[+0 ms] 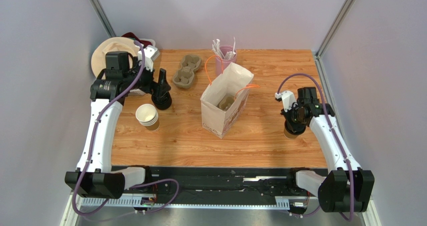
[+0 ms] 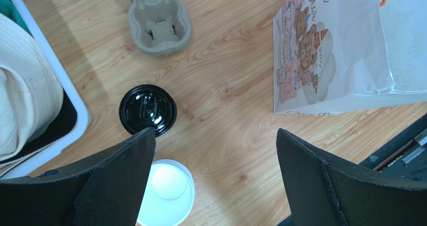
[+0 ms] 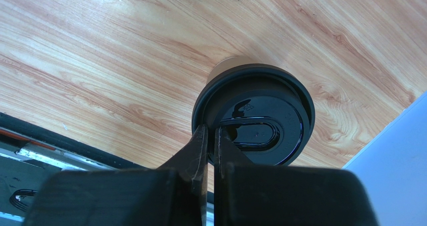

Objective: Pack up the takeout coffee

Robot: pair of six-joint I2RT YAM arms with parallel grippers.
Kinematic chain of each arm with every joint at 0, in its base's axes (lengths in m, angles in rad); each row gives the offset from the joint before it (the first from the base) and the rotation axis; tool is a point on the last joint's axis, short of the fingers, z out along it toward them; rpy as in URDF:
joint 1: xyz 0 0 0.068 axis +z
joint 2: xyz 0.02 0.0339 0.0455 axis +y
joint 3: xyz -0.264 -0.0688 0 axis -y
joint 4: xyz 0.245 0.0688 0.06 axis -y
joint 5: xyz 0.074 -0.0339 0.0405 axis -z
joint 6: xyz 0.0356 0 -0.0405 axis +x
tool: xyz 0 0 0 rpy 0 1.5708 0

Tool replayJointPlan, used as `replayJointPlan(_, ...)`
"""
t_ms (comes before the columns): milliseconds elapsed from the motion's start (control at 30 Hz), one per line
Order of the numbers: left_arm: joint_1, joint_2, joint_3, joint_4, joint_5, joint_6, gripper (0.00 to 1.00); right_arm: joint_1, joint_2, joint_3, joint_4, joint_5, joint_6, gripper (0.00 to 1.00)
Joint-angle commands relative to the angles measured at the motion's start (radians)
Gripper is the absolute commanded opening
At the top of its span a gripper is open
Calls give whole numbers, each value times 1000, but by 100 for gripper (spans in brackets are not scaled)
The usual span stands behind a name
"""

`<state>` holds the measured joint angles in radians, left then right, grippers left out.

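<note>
The takeout coffee, a brown kraft cup, stands at the right of the table with a black round lid on top. My right gripper is right above it, its jaws shut on the near rim of that lid. My left gripper is open and empty, hanging at the left over the table. A second black lid lies flat just beyond its left finger. The white paper bag stands open at the table's middle.
A nested stack of paper cups stands under my left finger. A pulp cup carrier and a pink cup of white sticks sit at the back. A white bin with a cream cloth is far left. Another pulp carrier lies inside the bag.
</note>
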<state>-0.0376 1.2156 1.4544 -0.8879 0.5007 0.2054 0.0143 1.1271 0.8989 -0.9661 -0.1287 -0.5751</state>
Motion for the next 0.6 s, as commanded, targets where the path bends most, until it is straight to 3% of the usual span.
replayJointPlan(0,7,-13,-2,29,22,-15,99,-2,-15,127,-51,-6,1,0)
replayJointPlan(267,7,-14,-6,33,22,-14,99,3,-23,452,-109,-64,17,0)
replayJointPlan(567,7,-28,-14,41,36,-11,99,81,138,902,-54,-160,130,0)
